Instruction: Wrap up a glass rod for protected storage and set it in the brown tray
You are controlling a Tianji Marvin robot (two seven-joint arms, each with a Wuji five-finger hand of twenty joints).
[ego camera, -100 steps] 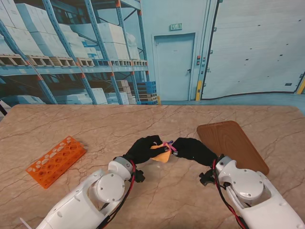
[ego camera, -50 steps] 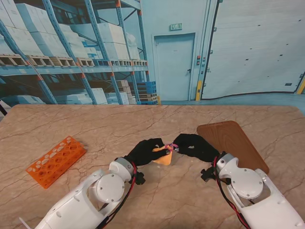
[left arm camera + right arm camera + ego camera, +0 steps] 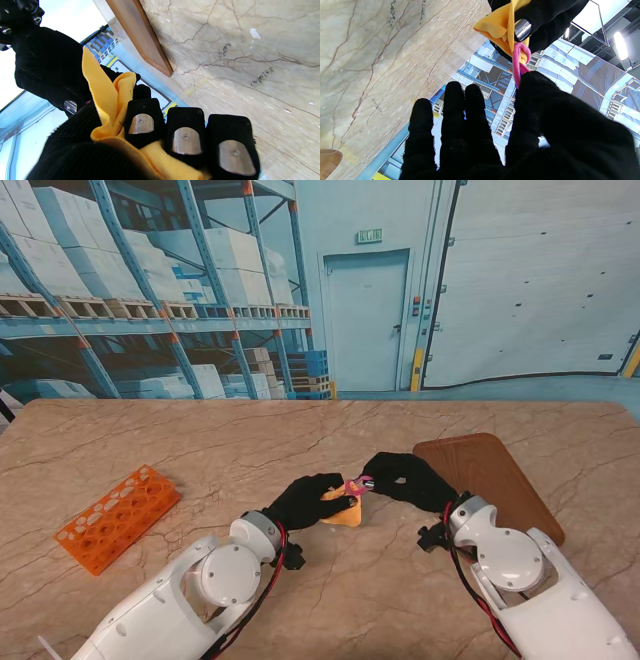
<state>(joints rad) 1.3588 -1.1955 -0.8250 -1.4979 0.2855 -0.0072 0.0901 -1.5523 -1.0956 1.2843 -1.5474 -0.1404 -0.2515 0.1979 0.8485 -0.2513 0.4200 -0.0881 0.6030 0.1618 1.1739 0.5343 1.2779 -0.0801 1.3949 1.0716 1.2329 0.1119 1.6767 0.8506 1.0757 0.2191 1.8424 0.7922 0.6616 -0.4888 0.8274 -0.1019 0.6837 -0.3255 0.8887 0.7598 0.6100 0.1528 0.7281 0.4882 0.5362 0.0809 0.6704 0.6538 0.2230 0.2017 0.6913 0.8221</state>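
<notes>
Black knit-gloved left hand (image 3: 308, 498) and right hand (image 3: 402, 479), yellow folded cloth (image 3: 343, 511), pink band (image 3: 356, 485), brown wooden tray (image 3: 490, 480), orange perforated plastic rack (image 3: 116, 516), beige veined marble tabletop (image 3: 220, 440)

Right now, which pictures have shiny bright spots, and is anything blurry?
Right wrist view: a ceiling lamp glares white, and a metal fingertip plate on the left hand glints. Left wrist view: the upper left corner is washed out white, the fingers' metal plates shine, and the folded yellow cloth looks sharp. Stand view: even light, nothing blurry, though the small pink band is hard to make out.
</notes>
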